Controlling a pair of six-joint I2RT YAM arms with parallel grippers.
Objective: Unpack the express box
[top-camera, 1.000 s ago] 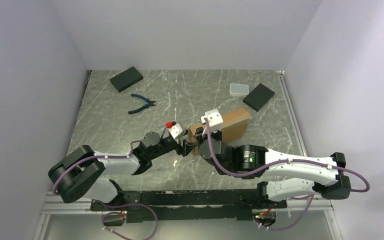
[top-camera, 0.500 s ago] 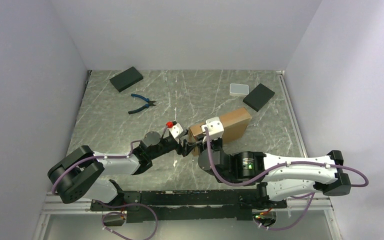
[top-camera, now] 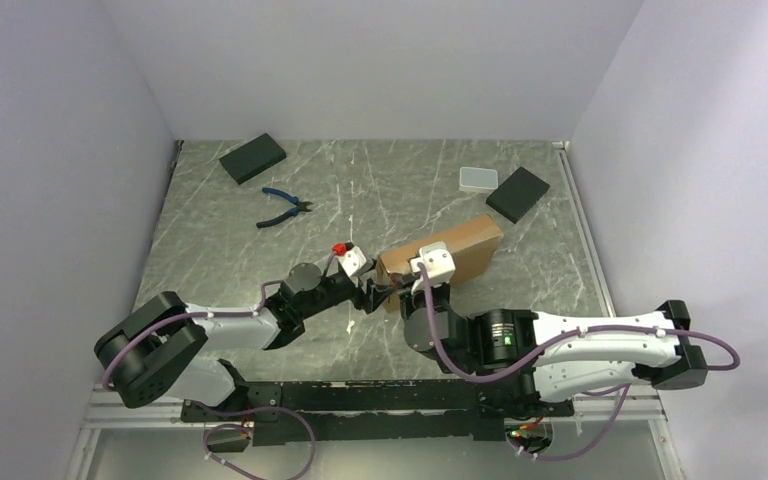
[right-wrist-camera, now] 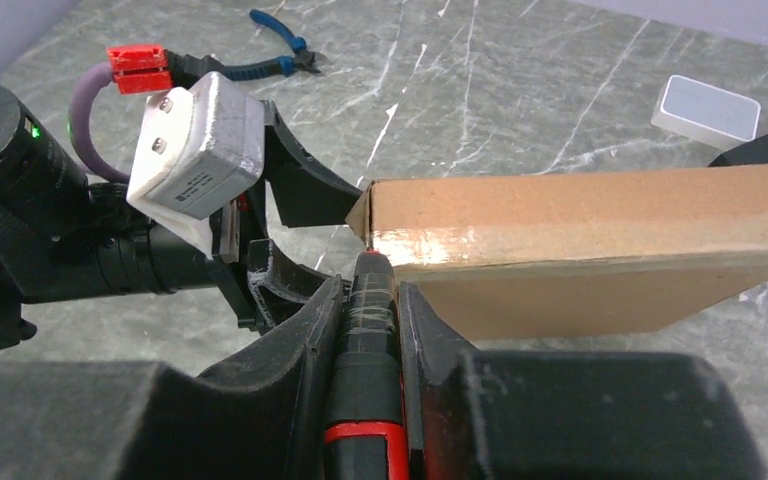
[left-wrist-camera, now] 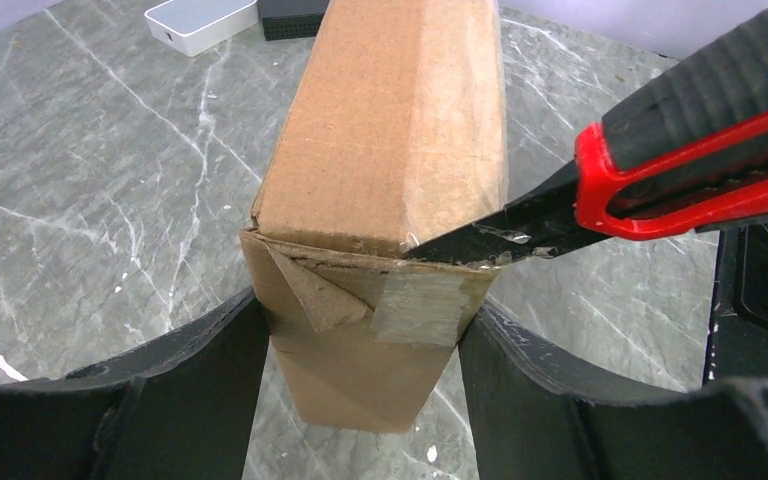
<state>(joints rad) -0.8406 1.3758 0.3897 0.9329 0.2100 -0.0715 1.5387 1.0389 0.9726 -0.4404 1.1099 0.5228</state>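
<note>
Left fingers (left-wrist-camera: 200, 365) clamp the box (left-wrist-camera: 400, 110) end; right fingers (right-wrist-camera: 290, 345) grip a knife (left-wrist-camera: 680, 170) — blade tip at the taped top seam.

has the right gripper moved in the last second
Yes. Seen from above, the right gripper has drawn back toward the near edge, while the flat brown cardboard box stayed put.

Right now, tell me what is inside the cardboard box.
Nothing inside shows: the box is closed, its end flap taped. Only the knife blade tip meets that taped seam.
</note>
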